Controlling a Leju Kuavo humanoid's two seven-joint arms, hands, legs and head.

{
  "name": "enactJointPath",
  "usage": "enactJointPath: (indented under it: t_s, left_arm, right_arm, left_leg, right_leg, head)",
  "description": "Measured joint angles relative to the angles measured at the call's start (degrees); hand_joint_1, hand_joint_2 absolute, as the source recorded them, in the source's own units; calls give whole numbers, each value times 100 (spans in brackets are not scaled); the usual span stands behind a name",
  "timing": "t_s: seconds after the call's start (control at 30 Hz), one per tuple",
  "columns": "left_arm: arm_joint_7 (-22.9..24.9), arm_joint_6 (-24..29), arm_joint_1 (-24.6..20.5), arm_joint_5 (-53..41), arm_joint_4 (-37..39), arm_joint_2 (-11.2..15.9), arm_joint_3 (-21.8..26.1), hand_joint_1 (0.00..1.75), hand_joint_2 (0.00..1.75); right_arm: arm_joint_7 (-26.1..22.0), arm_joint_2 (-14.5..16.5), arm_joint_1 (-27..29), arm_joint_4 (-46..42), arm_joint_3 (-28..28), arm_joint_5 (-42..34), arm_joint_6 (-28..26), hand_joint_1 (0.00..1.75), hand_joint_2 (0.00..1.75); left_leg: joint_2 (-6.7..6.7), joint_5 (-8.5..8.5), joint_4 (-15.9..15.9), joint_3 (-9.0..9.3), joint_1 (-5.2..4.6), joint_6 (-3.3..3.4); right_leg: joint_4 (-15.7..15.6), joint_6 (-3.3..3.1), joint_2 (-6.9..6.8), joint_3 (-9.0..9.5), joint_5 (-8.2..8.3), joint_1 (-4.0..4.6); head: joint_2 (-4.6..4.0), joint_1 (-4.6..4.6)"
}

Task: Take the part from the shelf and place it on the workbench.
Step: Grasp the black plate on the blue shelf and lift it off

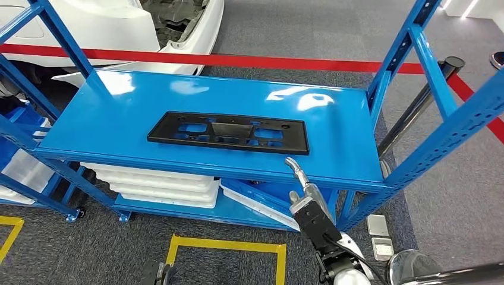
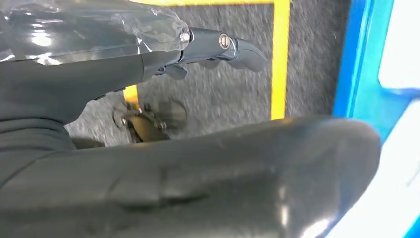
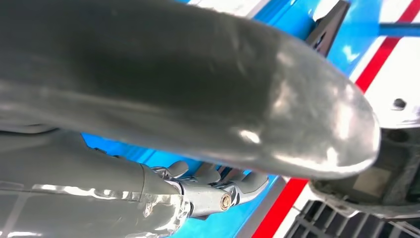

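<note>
A flat black plastic part with several cut-outs lies on the top board of the blue shelf, near its front edge. My right hand is raised just below and in front of the part's right end, one finger pointing up at the shelf edge without touching the part. The right wrist view shows that hand's thumb and fingers apart and holding nothing, with a corner of the part beyond. My left hand hangs over the grey carpet, fingers stretched out and holding nothing.
White moulded trays are stacked on the lower shelf board. Blue perforated uprights frame the right side, with a black pole behind. A red barrier belt and a white car body lie beyond. Yellow floor tape marks the carpet.
</note>
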Motion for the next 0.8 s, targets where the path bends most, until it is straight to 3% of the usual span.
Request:
enactJointPath:
  t_s: [0.07,0.17,0.2,0.23,0.27,0.33,0.37,0.47,0.8]
  left_arm:
    - [-3,5,-2,18,0,2,0,0,0]
    - [-6,28,-2,45,0,3,0,0,0]
    - [-6,40,2,52,0,3,0,0,0]
    - [-6,52,5,59,0,3,0,0,0]
    - [-6,66,6,64,0,3,0,0,0]
    - [-5,96,5,72,0,-1,0,0,0]
    - [-2,111,1,76,0,-4,0,0,0]
    - [15,134,-3,85,0,-9,0,0,0]
    - [27,164,-3,115,0,-10,0,0,0]
  right_arm:
    - [52,-53,-44,19,-31,49,-31,0,0]
    - [139,-130,-82,50,-54,128,-54,0,0]
    - [163,-152,-83,63,-55,149,-55,0,0]
    - [186,-174,-86,76,-57,163,-56,0,0]
    - [205,-195,-94,87,-59,173,-57,0,0]
    - [243,-234,-127,106,-69,189,-63,0,0]
    - [257,-247,-146,115,-73,197,-67,0,0]
    - [280,-273,-174,134,-76,210,-86,0,0]
    - [329,-340,-191,205,-76,203,-140,0,0]
  left_leg:
    - [6,-17,-46,55,9,76]
    - [16,-65,-64,118,-20,160]
    - [13,-88,-63,144,-35,180]
    - [5,-114,-62,179,-49,191]
    - [-5,-145,-62,224,-63,195]
    - [-19,-218,-64,320,-87,179]
    - [-26,-244,-65,344,-96,159]
    - [-29,-280,-47,340,-103,123]
    - [-19,-276,-155,408,-94,101]
  right_leg:
    - [305,43,-18,-128,-161,-9]
    - [1464,48,-26,-815,-545,0]
    - [1696,39,-27,-1001,-541,4]
    - [1697,18,-27,-1081,-411,9]
    - [1474,-14,-27,-1050,-178,19]
    - [738,-109,-29,-827,328,64]
    - [451,-148,-28,-727,470,89]
    - [161,-149,-14,-619,494,122]
    - [146,-181,-5,-597,445,133]
  head:
    - [0,64]
    - [0,185]
    - [0,210]
    - [0,233]
    - [0,255]
    - [0,294]
    - [0,298]
    - [0,268]
    - [0,124]
